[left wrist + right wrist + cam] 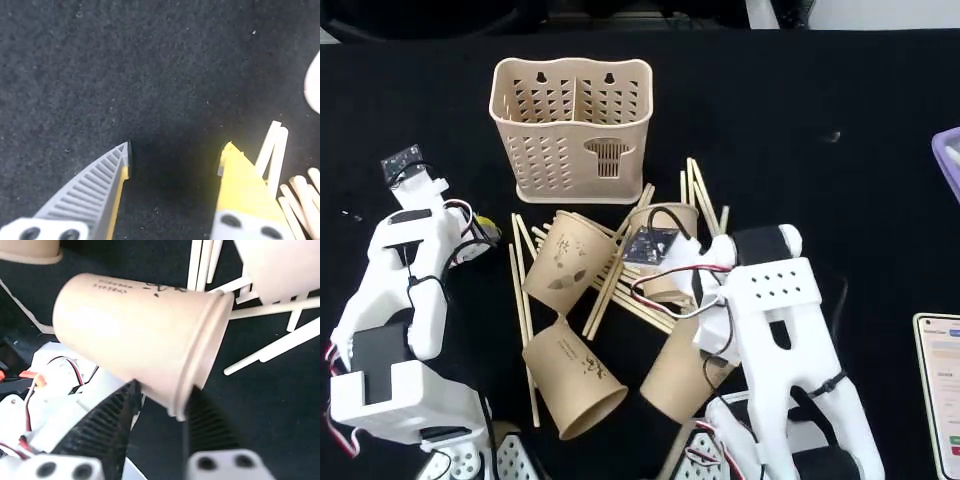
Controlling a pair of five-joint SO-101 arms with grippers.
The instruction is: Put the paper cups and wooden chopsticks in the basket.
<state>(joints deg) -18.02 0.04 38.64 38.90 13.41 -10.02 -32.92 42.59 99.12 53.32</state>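
The beige slotted basket (pixel 570 125) stands at the back of the black table. Several paper cups lie among scattered wooden chopsticks (pixel 525 300) in the middle: one tipped cup (pixel 565 262), one nearer the front (pixel 572 385), another by the right arm (pixel 682 375). My right gripper (pixel 164 387) is closing on the rim of a paper cup (pixel 140 335), which in the high view sits right of centre (pixel 670 222). Left of the pile, my left gripper (pixel 175 150) is open over bare cloth, with chopstick ends (pixel 272 145) just beside one finger.
A purple container (pixel 948 160) pokes in at the right edge. A phone-like screen (pixel 940 390) lies at the front right. Both arm bases occupy the front of the table. Bare black cloth lies on both sides of the basket.
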